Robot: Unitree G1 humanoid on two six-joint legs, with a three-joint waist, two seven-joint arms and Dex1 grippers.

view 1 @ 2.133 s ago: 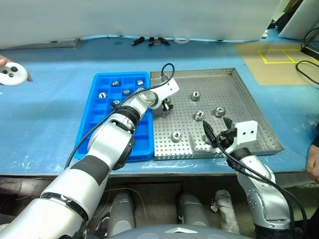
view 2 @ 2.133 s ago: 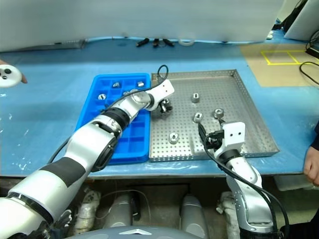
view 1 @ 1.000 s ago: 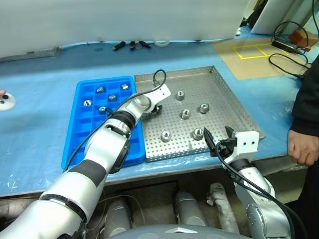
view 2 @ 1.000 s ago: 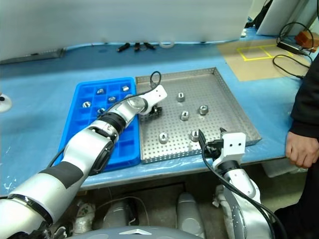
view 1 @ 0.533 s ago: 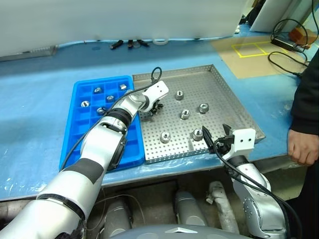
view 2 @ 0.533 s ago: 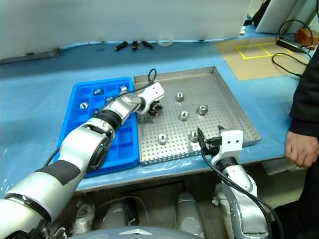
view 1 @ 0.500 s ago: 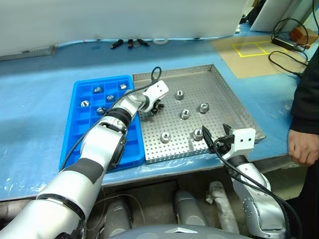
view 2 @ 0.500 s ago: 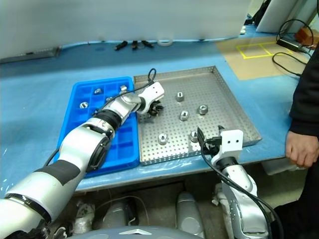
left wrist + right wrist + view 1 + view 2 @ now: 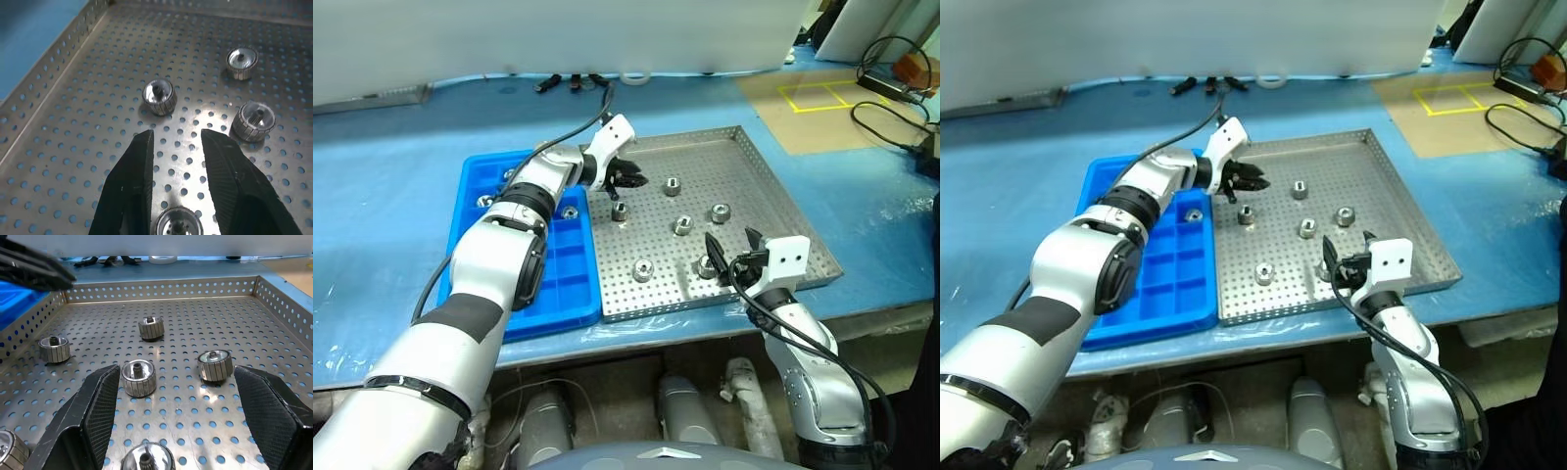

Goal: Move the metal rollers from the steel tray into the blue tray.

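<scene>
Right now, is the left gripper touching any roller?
Apart. The left wrist view shows the left gripper empty above the steel tray, the rollers lying clear of its fingers.

I stood in a workshop: a blue-covered table, a perforated steel tray of machined rollers (nut-like), yellow tape marks, loose cables.
</scene>
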